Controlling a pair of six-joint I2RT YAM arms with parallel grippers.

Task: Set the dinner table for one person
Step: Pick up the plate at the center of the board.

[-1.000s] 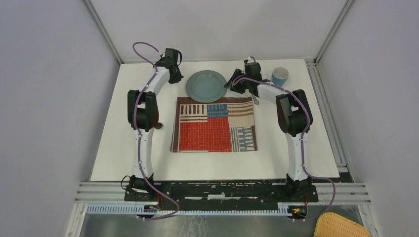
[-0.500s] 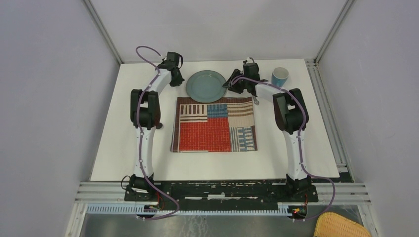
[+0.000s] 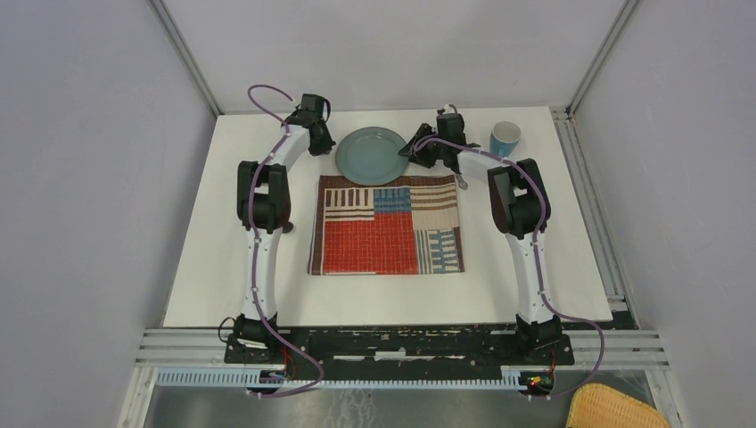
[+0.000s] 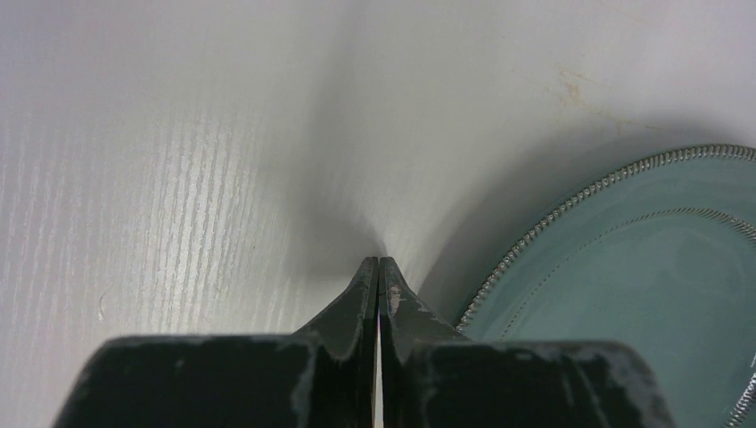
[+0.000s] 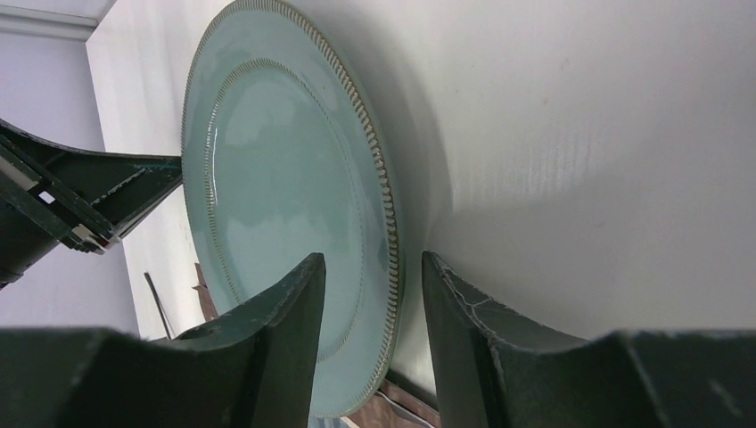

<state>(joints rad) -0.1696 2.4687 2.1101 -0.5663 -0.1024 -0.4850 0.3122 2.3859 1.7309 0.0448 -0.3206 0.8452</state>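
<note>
A round teal plate [image 3: 372, 154] lies flat at the back middle of the white dinner table [image 3: 232, 241]. My left gripper [image 3: 328, 143] is shut with nothing in it. In the left wrist view its tips [image 4: 379, 264] rest low over the table [image 4: 178, 134], just beside the plate's [image 4: 642, 267] beaded left rim. My right gripper [image 3: 407, 151] is open at the plate's right edge. In the right wrist view it [image 5: 370, 267] straddles the plate's [image 5: 285, 178] rim, one finger over the plate and one outside, with gaps on both sides.
A striped patchwork placemat [image 3: 386, 225] lies just in front of the plate. A blue and white cup [image 3: 505, 137] stands at the back right. A metal utensil's end [image 3: 462, 185] shows by the placemat's right corner, under the right arm. Metal rails [image 3: 588, 223] edge the table.
My right gripper has slid a little left, onto the plate's rim. The left gripper has edged slightly toward the plate.
</note>
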